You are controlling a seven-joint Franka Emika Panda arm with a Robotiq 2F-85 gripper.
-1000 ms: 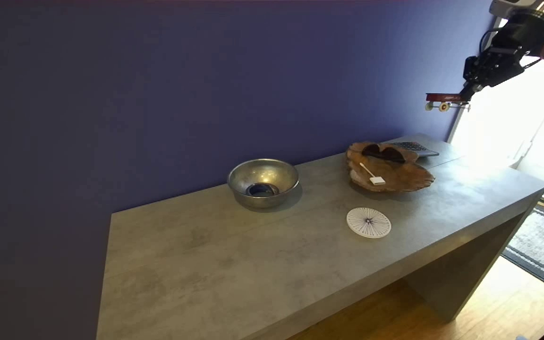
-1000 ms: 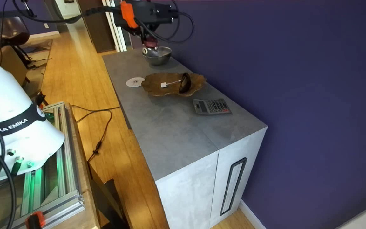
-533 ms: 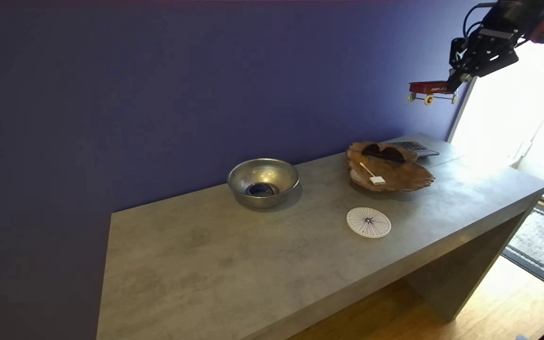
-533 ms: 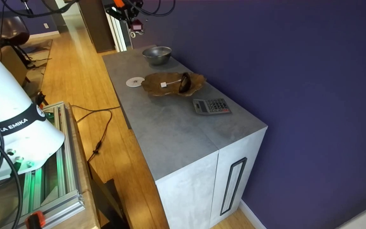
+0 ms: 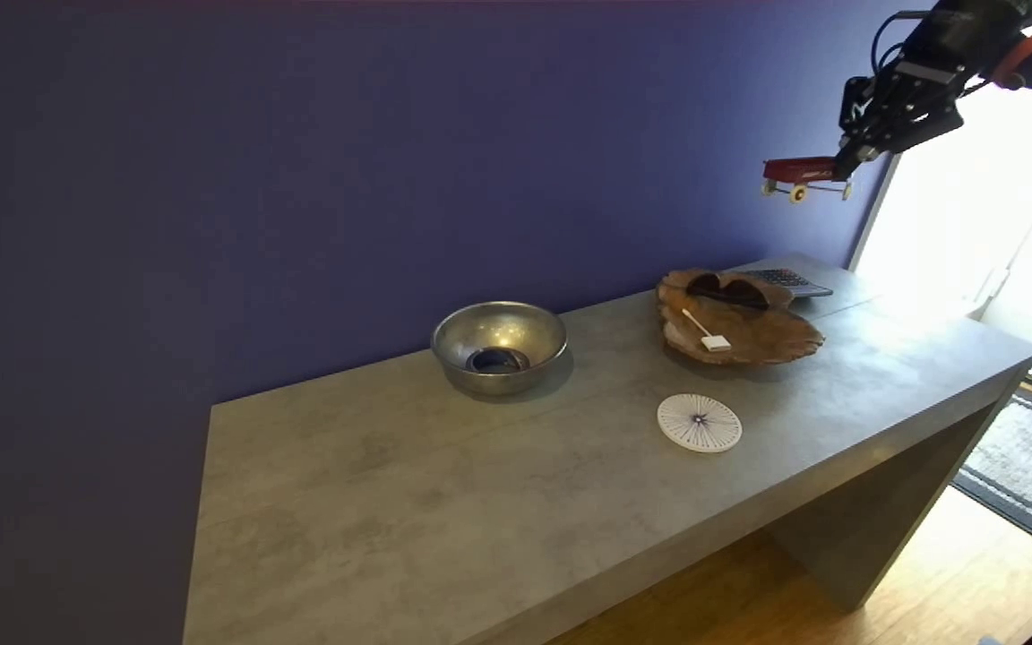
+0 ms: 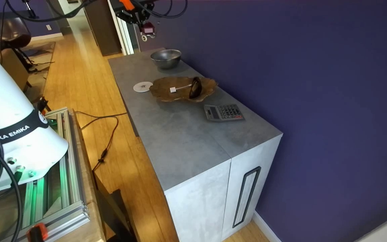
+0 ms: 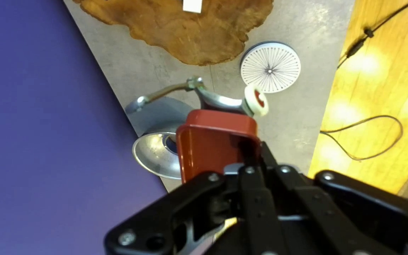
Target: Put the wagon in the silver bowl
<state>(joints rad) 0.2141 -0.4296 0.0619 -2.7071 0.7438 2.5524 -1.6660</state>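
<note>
While the fingers (image 5: 847, 162) pinch one wall of the red wagon (image 5: 794, 169), holding it well above the worktop (image 5: 373, 484), the carrying step seems in hand; next it likely needs moving over the silver bowl (image 5: 496, 383), then lowering before release.

Strong white light from the opening (image 5: 973, 215) at picture right, burnt out in an exterior view; glare over that end of the table (image 5: 919, 331). Wall (image 5: 104, 224) falls off dim toward the left. Silver bowl (image 5: 529, 330) glints inside, soft shadow beside it. Green glow on the metal frame (image 6: 34, 201). Wrist view: hot spots on the wood floor (image 7: 347, 111); wagon (image 7: 209, 152) slightly soft.
</note>
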